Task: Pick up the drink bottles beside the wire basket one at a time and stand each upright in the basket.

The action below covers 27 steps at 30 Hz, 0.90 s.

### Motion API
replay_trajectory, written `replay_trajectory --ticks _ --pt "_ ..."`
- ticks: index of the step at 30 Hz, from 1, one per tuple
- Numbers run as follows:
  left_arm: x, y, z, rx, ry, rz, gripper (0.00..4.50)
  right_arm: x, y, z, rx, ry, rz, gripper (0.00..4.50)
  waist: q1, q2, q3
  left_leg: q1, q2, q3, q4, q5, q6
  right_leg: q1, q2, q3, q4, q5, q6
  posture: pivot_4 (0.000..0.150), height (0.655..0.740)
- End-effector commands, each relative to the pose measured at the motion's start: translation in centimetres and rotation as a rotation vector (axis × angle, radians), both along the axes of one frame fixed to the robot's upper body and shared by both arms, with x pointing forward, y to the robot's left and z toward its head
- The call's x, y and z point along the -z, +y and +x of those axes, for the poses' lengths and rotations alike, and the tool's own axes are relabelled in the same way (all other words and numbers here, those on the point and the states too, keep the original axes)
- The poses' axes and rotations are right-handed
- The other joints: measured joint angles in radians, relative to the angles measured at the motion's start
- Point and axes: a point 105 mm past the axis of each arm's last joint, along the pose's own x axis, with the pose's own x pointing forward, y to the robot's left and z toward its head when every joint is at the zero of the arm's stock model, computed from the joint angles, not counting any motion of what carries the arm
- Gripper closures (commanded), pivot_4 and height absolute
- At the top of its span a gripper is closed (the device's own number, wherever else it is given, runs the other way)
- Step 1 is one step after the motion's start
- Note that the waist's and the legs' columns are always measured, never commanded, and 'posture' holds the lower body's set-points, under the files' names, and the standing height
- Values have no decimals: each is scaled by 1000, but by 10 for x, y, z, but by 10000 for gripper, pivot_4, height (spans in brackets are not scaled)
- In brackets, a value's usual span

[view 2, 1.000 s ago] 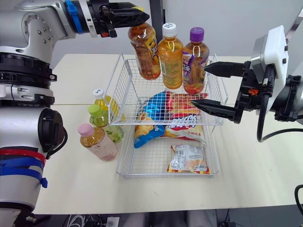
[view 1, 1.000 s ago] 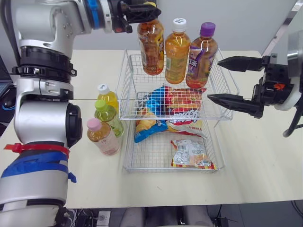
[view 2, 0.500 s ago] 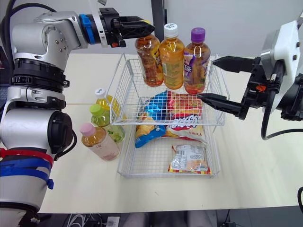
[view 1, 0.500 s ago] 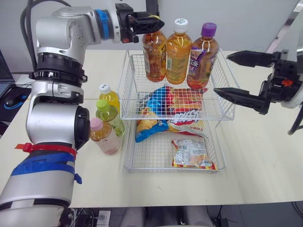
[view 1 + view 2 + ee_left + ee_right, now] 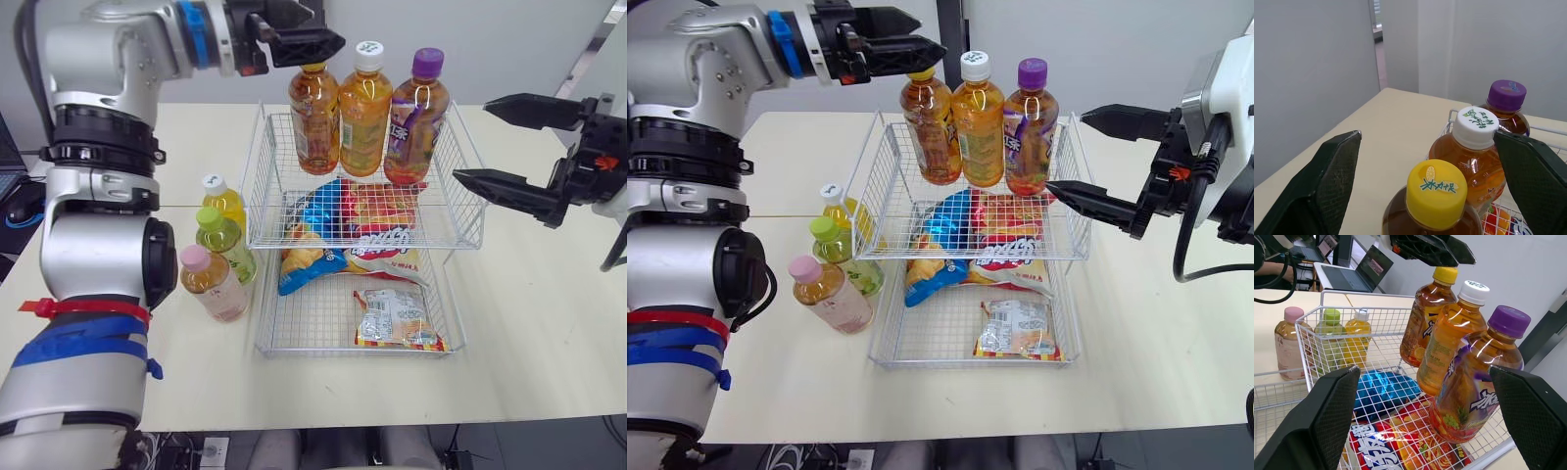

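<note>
Three bottles [image 5: 361, 117] share basket [image 5: 269, 211] with snack bags [image 5: 377, 211]; left tool [image 5: 926, 33], right tool [image 5: 471, 139] spread

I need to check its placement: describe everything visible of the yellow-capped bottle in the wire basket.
The clear plastic bottle with a yellow cap holds amber-brown drink and wears a yellow-orange label. It stands upright in the back left corner of the white wire basket, close beside the white-capped orange bottle. The open left gripper hovers above its cap, apart.
</note>
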Motion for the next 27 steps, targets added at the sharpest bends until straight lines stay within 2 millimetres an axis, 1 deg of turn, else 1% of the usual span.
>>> replay_trajectory --ticks 1,4,7,9,12,17,20,22,23,26,27 --pt "-34 5 -25 33 -96 -36 200 -12 -3 -5 14 -72 4 0 1 0 0 0 0 0 0 0 0 0 0 0 0 0 0 1500 7400" --pt "-45 18 -39 25 -101 -60 200 -12 -4 -5 17 -73 5 0 0 0 0 0 0 0 0 0 0 0 0 0 0 0 0 1500 7400" --pt "-49 34 -51 -21 -113 -74 200 -12 -6 -4 25 -59 16 0 -2 0 0 0 0 0 0 0 0 0 0 0 0 0 0 1500 7400" --pt "-53 46 -61 -38 -115 -119 200 -12 -8 -3 30 -51 27 0 -2 0 0 0 0 0 0 0 0 0 0 0 0 0 0 1500 7400" --pt "-50 61 -72 -87 -128 -127 200 -12 -9 -1 34 -46 27 0 -1 0 0 1 0 0 0 0 0 0 0 1 1 0 0 1500 7400" --pt "-25 98 -89 -229 -130 -132 200 -8 -6 -1 -2 -49 0 0 -1 0 0 3 1 1 0 0 0 1 0 3 2 0 0 1500 7400" --pt "-2 125 -96 -372 -156 -121 200 -5 -2 -2 -39 -34 4 0 -2 0 0 3 1 1 0 0 0 1 0 3 2 0 0 1500 7400" --pt "11 142 -101 -459 -172 -114 200 -4 1 -4 -66 -20 9 0 -2 0 0 5 1 3 -1 0 0 1 -3 5 2 0 0 1500 7400" --pt "19 152 -103 -513 -172 -120 200 -3 3 -4 -80 -16 10 0 0 0 0 6 1 4 -1 0 0 2 -4 5 2 0 0 1500 7400" --pt "43 193 -114 -692 -161 -178 200 2 10 -5 -139 -11 -9 0 0 0 0 7 2 4 -1 0 0 2 -4 5 2 0 0 1500 7400" --pt "48 201 -117 -729 -165 -184 200 4 12 -6 -155 -13 -20 0 1 0 0 7 2 4 -1 0 0 2 -4 5 2 0 0 1500 7400"
